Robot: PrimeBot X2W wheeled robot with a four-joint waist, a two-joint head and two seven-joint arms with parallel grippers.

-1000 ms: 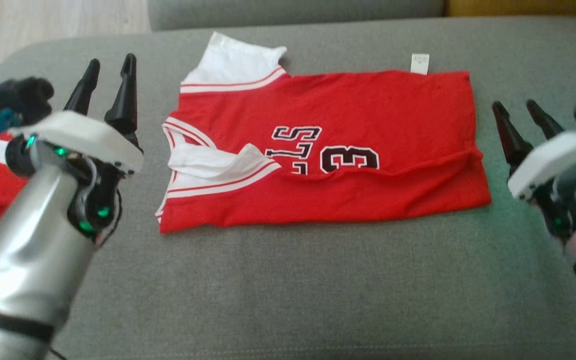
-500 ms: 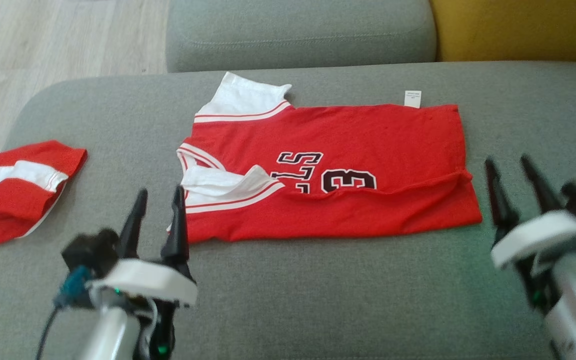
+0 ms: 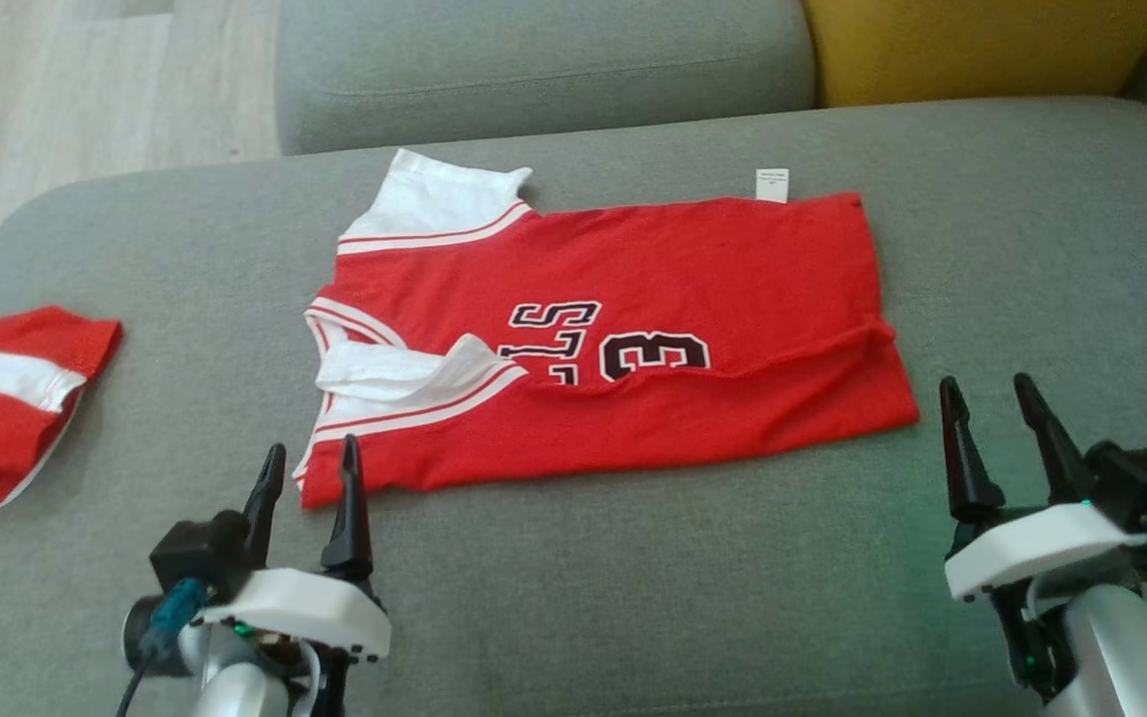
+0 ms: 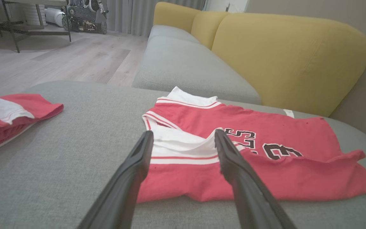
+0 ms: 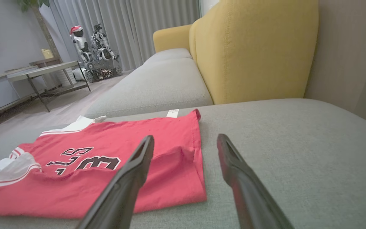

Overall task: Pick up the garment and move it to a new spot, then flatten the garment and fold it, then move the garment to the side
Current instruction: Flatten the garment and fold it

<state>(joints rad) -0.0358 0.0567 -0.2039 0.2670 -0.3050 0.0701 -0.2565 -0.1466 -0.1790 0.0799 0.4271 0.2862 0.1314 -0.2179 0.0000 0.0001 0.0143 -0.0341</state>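
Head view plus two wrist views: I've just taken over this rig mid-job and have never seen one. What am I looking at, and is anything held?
You are driving a wheeled robot with two arms, each ending in two long dark fingers. The head view looks down from its head: the left jaws stand at lower left and the right jaws at lower right, both open and empty. On the grey sofa seat lies a red jersey, spread flat with its near edge folded over. A second red-and-white garment lies apart at the far left. The left wrist view looks along the left fingers at the jersey's white-trimmed end. The right wrist view looks along the right fingers at its plain end. Nothing is held.
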